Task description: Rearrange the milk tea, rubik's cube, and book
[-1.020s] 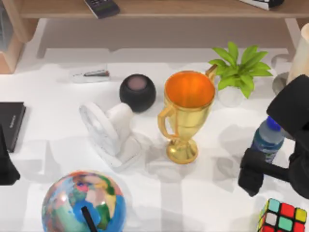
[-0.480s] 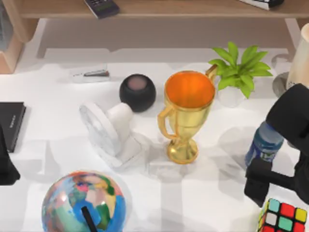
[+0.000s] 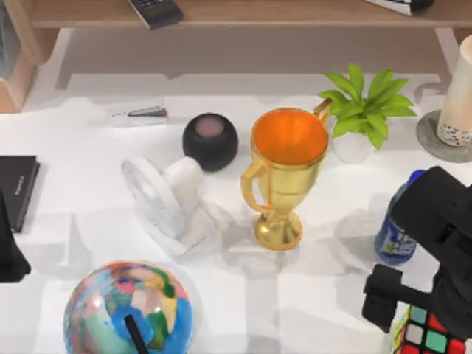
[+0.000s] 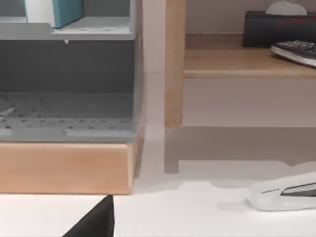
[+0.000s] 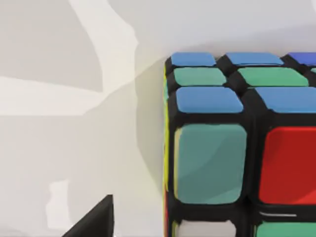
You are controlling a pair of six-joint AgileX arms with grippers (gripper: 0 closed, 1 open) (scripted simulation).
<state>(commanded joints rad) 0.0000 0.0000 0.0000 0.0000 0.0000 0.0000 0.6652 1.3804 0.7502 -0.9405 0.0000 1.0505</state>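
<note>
Our right end effector (image 3: 391, 306) hangs over the rubik's cube (image 3: 430, 330) at the worktop's (image 3: 310, 295) front right corner; whether it is spread or pressed together we cannot tell; the right wrist view sees the cube's tiles close up; the milk tea (image 3: 459, 96) stands on a grey coaster (image 3: 435, 140) at the far right, beyond the blue-capped bottle (image 3: 397, 228); our left arm (image 3: 9, 251) sits parked at the left edge; the book (image 4: 57, 11) stands in a grey rack (image 4: 74, 74).
</note>
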